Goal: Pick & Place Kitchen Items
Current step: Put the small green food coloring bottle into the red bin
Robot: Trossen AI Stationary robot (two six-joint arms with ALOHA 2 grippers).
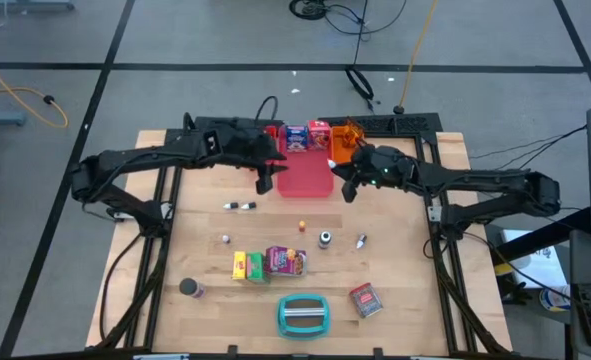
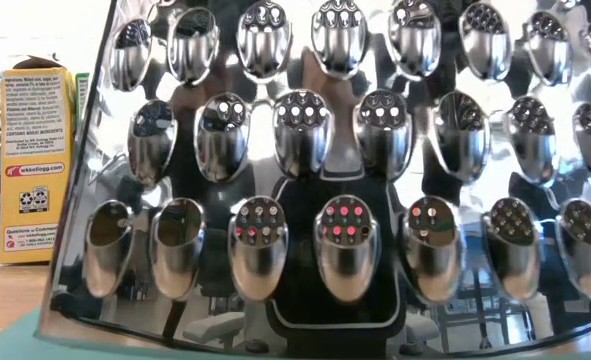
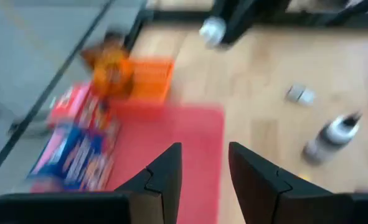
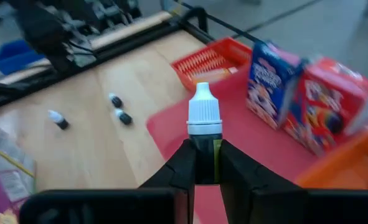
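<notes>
right gripper [image 4: 203,163]: clamped on small dark white-capped bottle [image 4: 204,124], above flat pink plastic tray [image 4: 258,149] | left gripper [image 3: 203,171]: fingers parted, empty, over the tray's other side

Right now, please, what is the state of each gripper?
Left gripper: open, holding nothing, above the pink tray.
Right gripper: closed on a small white-capped bottle, over the same tray.

pink tray [image 1: 305,180], orange basket [image 1: 345,140], blue-and-white box [image 4: 272,76] beside a red-and-white box [image 4: 324,109], dark bottle [image 4: 205,134] (white cap), yellow box [image 2: 33,165], pale wooden table [image 1: 405,280].
</notes>
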